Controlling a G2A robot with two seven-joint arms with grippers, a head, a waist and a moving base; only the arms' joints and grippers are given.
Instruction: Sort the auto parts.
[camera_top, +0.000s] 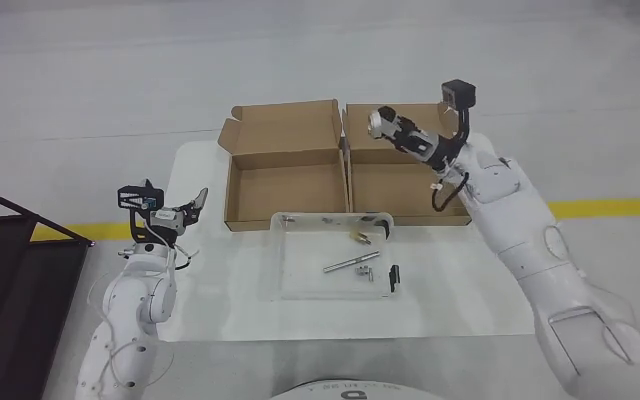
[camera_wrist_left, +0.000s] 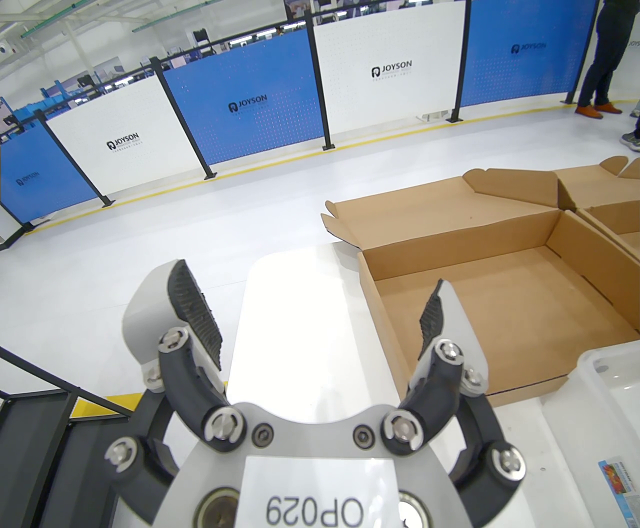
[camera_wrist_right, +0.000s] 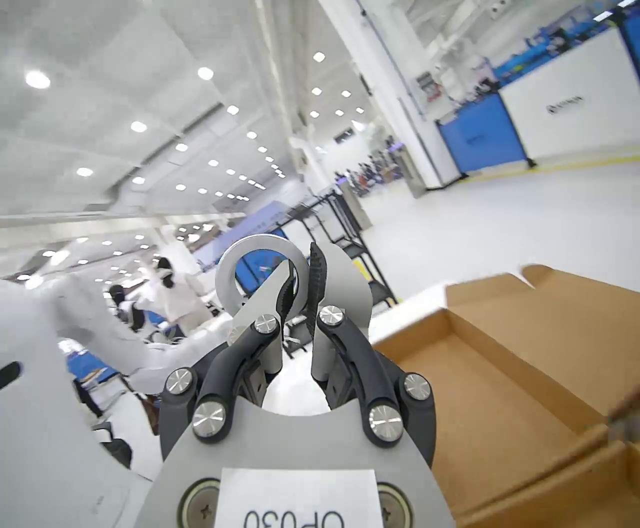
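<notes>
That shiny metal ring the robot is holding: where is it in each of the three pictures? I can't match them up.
Top view: the ring sits at the tip of the right gripper, over the far side of the open cardboard boxes.
Left wrist view: not in it.
Right wrist view: the ring is clamped in the gripper, mid-picture.
Shared landmark: the open cardboard boxes, visible in all three.

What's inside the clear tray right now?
A metal rod, a yellowish fitting and smaller, unidentifiable parts lie in the clear tray; nothing covers them.
</notes>
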